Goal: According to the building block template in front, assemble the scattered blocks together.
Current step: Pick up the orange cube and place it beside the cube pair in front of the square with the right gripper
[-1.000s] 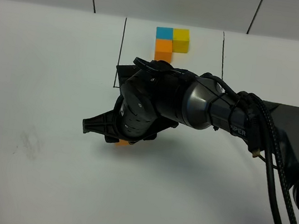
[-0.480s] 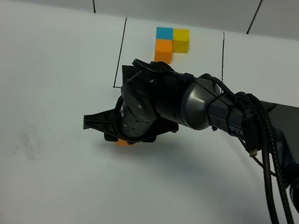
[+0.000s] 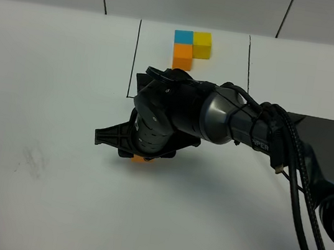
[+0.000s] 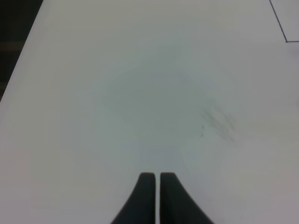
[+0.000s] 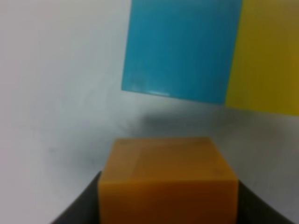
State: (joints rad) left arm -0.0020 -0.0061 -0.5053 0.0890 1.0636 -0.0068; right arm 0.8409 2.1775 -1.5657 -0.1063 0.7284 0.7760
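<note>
Framed template trio [image 3: 190, 45] of blue, yellow and orange cubes near the table's [image 3: 29, 205] far edge. Right arm stretched in from the right edge, wrist low over mid-table. Orange cube [image 3: 142, 159] peeking out beneath the right gripper [image 3: 127, 147].

From my high camera, the bulky black right arm [image 3: 180, 117] covers nearly all of the small orange cube [image 3: 142, 159]; I see only a sliver, and the loose blue and yellow cubes are hidden entirely. My right wrist view is blurred, with the flat blue cube [image 5: 182, 51] and yellow cube [image 5: 266, 56] cut by the frame's edges.
</note>
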